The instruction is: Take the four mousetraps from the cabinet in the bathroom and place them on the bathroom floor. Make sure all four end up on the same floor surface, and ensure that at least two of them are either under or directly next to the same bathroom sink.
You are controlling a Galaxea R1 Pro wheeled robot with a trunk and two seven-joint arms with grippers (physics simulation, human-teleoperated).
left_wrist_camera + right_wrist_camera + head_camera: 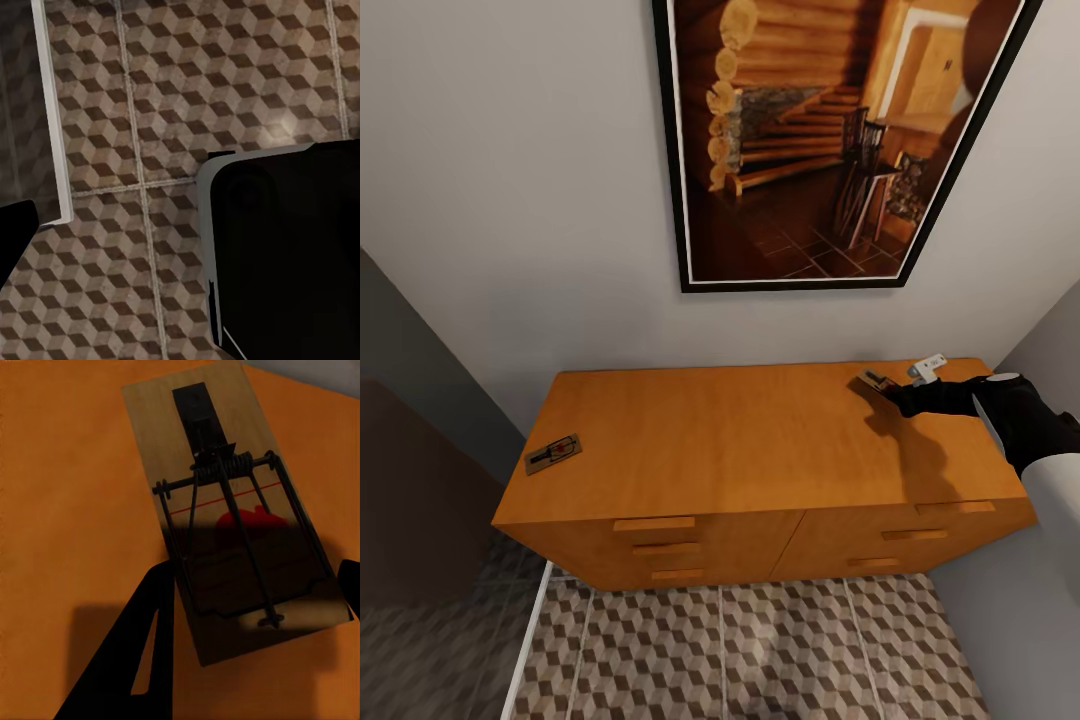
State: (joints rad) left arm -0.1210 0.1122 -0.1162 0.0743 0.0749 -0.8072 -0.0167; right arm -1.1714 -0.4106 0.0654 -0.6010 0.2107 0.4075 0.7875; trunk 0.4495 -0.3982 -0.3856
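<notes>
A mousetrap (553, 453) lay on the left end of the cabinet (740, 440) top, close to the left edge. A framed picture (830, 140) of a log interior hung on the wall above; no writing could be read anywhere. At the cabinet's right rear corner, the right end effector (890, 390) reached a second mousetrap (232, 510), its fingers (131, 660) spread apart on either side of the board. The patterned bathroom floor (760, 650) lay below. The left end effector's state could not be told.

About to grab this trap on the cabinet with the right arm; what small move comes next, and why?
Probably close the right gripper: its open fingers already straddle the mousetrap, which lies flat on the cabinet top.
</notes>
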